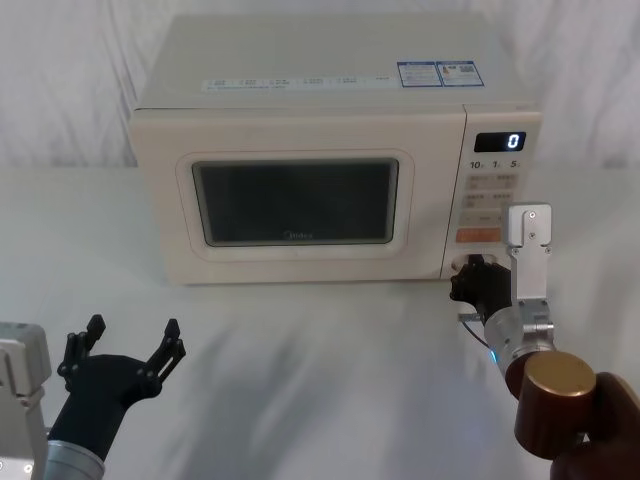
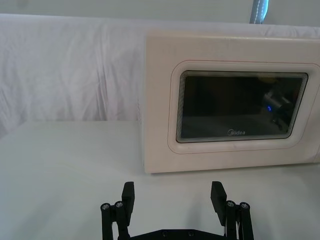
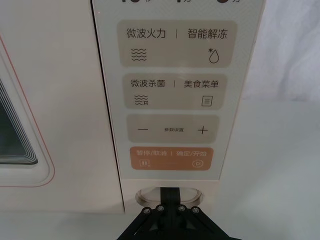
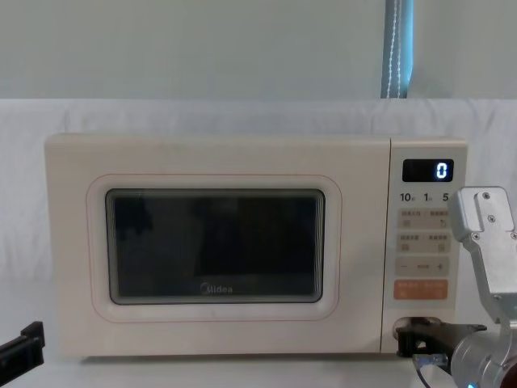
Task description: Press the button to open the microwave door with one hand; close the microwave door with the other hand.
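The cream microwave (image 1: 300, 110) stands at the back of the table, and its door (image 1: 295, 200) with the dark window sits flush with the body. My right gripper (image 3: 170, 192) is shut, its fingertips pressed together against the wide cream button (image 3: 192, 194) at the foot of the control panel; it is also seen in the head view (image 1: 466, 272) and chest view (image 4: 402, 331). My left gripper (image 1: 130, 340) hovers open low over the table, in front of and left of the door, well short of it. Its two fingers (image 2: 128, 191) have bare table between them.
White cloth covers the table (image 1: 320, 380) and the wall behind. An orange button (image 3: 171, 158) sits just above the pressed one, and the display (image 1: 500, 141) reads 0. Open table lies in front of the door between the two arms.
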